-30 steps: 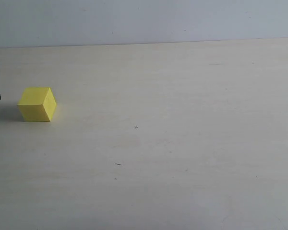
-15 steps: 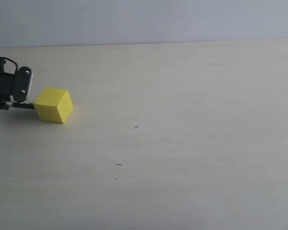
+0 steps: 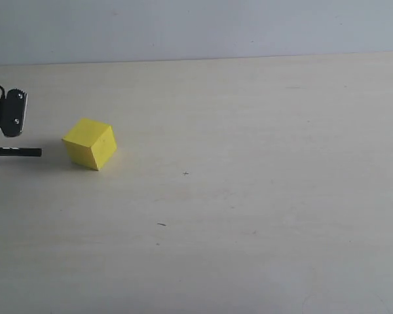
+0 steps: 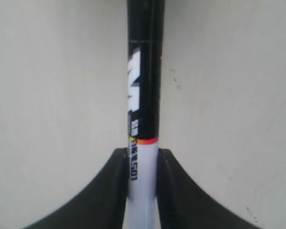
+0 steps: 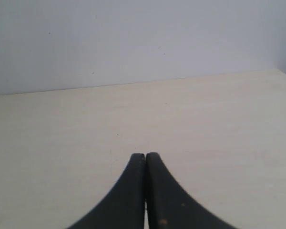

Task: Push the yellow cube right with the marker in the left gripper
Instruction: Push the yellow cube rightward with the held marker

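Exterior view: yellow cube (image 3: 90, 143) sat on the tabletop (image 3: 249, 196) at the left, turned so one vertical edge faced the camera. Marker (image 3: 16, 152) lay about level, low over the tabletop, tip pointing at the cube but clearly apart from it.

Left gripper (image 4: 142, 160) pinched the marker on its white barrel, just below the red band. Right gripper (image 5: 145, 160) had its jaws pressed together and empty, nowhere near the cube.

Judgement: the cube looked light, rigid and matte, so it should slide readily and spin if pushed off-centre. Because it sat skewed, the tip would likely meet an angled face. Best contact is low and mid-face on its left side. The marker seemed stiff but smooth, and might pivot in the jaws under side load.
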